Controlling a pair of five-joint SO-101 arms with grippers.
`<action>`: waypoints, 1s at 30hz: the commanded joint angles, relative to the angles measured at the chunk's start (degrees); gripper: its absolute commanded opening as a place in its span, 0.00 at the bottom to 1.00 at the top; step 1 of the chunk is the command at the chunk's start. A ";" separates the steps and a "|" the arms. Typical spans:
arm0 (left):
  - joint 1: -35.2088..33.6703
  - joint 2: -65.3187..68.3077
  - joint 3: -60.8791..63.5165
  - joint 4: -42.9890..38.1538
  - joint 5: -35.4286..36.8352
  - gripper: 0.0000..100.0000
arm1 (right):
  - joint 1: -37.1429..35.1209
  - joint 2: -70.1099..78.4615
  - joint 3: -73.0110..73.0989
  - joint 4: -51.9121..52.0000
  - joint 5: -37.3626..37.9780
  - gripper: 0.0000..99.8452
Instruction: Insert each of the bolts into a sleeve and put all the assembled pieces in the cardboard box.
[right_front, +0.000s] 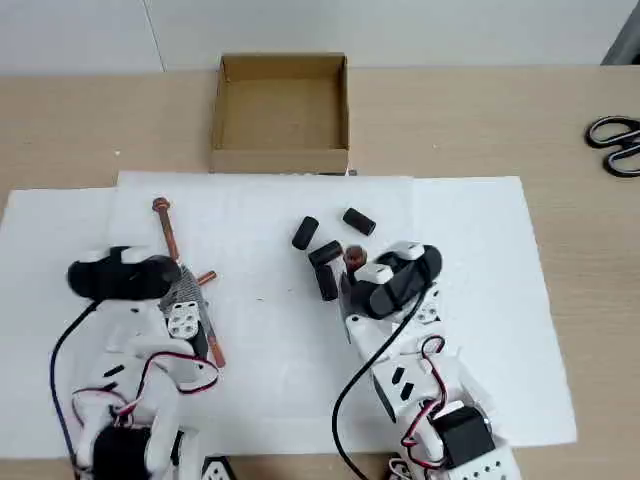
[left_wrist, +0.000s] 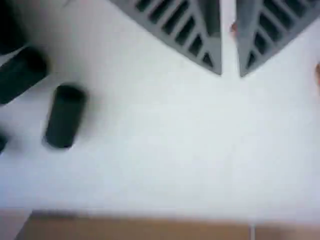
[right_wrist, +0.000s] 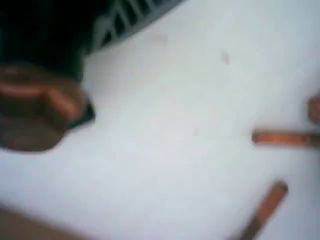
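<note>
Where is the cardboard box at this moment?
In the high view the cardboard box stands on the wooden table, far middle, just beyond the white sheet's far edge; the loose black sleeves on the sheet are nearest.

It looks like a robotics lab bench or hobby workshop. 2 small arms (right_front: 130, 340) with exposed wiring sit at a wooden table (right_front: 560, 120) against a plain white wall (right_front: 400, 30). A white sheet (right_front: 470, 300) is spread over the table, and scissors (right_front: 615, 145) lie at its edge.
</note>
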 joint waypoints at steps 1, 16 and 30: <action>-0.62 -0.44 4.00 -2.02 -0.26 0.01 | 1.01 1.80 -0.53 -8.57 0.79 0.00; -0.79 -0.44 15.96 -7.56 0.00 0.01 | 5.85 61.85 -38.51 -28.35 3.16 0.00; -0.88 -0.44 15.96 -7.56 0.00 0.01 | 7.08 107.56 -81.32 -32.22 4.92 0.00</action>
